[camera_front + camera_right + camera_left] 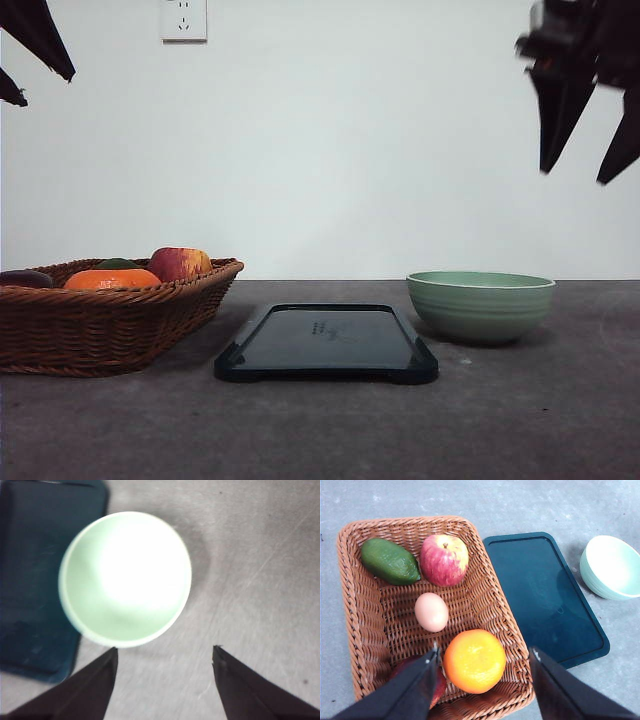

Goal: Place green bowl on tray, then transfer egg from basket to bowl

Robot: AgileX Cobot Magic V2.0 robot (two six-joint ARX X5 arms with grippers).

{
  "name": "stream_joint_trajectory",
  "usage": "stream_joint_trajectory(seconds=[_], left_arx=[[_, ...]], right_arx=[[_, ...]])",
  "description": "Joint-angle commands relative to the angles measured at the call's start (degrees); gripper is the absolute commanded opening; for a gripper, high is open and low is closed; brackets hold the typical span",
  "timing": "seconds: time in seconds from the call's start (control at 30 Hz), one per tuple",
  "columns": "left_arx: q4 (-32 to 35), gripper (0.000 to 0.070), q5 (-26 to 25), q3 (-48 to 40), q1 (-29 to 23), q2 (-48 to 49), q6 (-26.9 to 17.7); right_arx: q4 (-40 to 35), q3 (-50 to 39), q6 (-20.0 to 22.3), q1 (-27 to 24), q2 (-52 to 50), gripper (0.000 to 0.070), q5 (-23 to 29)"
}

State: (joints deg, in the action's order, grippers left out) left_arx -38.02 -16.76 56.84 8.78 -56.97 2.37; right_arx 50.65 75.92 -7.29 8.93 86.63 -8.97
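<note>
The green bowl (480, 305) stands empty on the table just right of the black tray (325, 345), not on it. High above the bowl, my right gripper (574, 176) hangs open; in its wrist view the bowl (125, 579) lies just ahead of the spread fingers (165, 650), beside the tray (35, 580). The wicker basket (100, 330) sits at the left. My left gripper (48, 90) is high over it and open (485, 650). The egg (431, 611) lies in the middle of the basket (410, 522), untouched.
The basket also holds a red apple (444, 560), a green avocado (390, 561), an orange (474, 661) and a dark red fruit (440, 682) partly under my left finger. The tray (545, 600) has nothing on it. Grey table lies in front; a white wall stands behind.
</note>
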Motion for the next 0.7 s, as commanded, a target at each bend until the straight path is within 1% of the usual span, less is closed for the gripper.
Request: stream_joint_trajectory(seconds=[0.0,0.27,0.4,0.57,0.6,0.67], left_arx=[[0.3,0.0349,-0.2,1.3,0.1,-0.3,-0.2],[0.3,0.0349,-0.2,1.3,0.1,-0.3,-0.2],[0.3,0.0349,-0.2,1.3,0.1,-0.3,-0.1],[-0.3,0.0349,-0.2,1.3,0.2,-0.3,0.5],[-0.5,0.0349,-0.2,1.3,0.2,-0.3,0.5],[-0.9,0.0349,-0.2,1.3,0.1,-0.3,0.5]], right_arx=[[0.0,2.1,1.2,-0.1,3.0,0.0376,0.0],[-2.6,4.8,2.2,-0.2,12.5,0.0374,0.0],[-4.4,4.8,2.2,-0.2,15.7,0.0349,0.0],[-6.9,4.8,2.2,-0.2,18.6,0.034,0.0],[-7.3,4.8,2.2,-0.2,19.0,0.0332,0.0],[-7.9,4.8,2.2,-0.2,20.0,0.0293,0.0]])
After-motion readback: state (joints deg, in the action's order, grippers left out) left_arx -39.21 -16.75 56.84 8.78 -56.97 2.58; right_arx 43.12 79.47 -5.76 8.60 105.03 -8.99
